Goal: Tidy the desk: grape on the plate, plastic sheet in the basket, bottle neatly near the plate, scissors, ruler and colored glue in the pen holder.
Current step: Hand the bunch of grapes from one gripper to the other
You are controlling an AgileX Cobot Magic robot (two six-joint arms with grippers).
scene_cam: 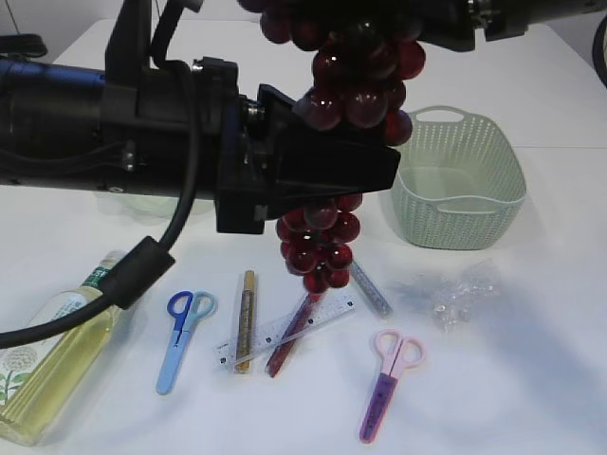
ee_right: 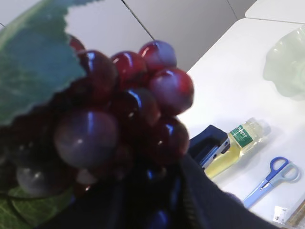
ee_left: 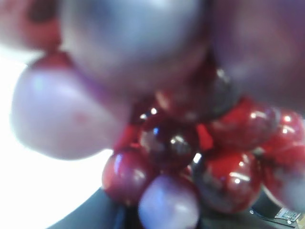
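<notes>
A bunch of dark red grape (scene_cam: pixel 351 85) hangs in the air over the desk. My right gripper (scene_cam: pixel 432 28) holds its top, where a green leaf (ee_right: pixel 33 57) shows. My left gripper (scene_cam: pixel 327 175) is clamped round the bunch's middle, and the berries (ee_left: pixel 167 143) fill its view. The pale plate (scene_cam: pixel 156 204) lies behind the left arm. On the desk lie the bottle (scene_cam: pixel 52 365), blue scissors (scene_cam: pixel 180 336), pink scissors (scene_cam: pixel 389 379), the ruler (scene_cam: pixel 285 332), gold glue (scene_cam: pixel 246 318), red glue (scene_cam: pixel 289 341), silver glue (scene_cam: pixel 372 289) and the crumpled plastic sheet (scene_cam: pixel 455 289). The pen holder is out of view.
A mint-green basket (scene_cam: pixel 460 223) stands at the back right, beyond the plastic sheet. The left arm's thick black cable (scene_cam: pixel 142 261) droops over the bottle's neck. The white table's far edge runs behind the basket.
</notes>
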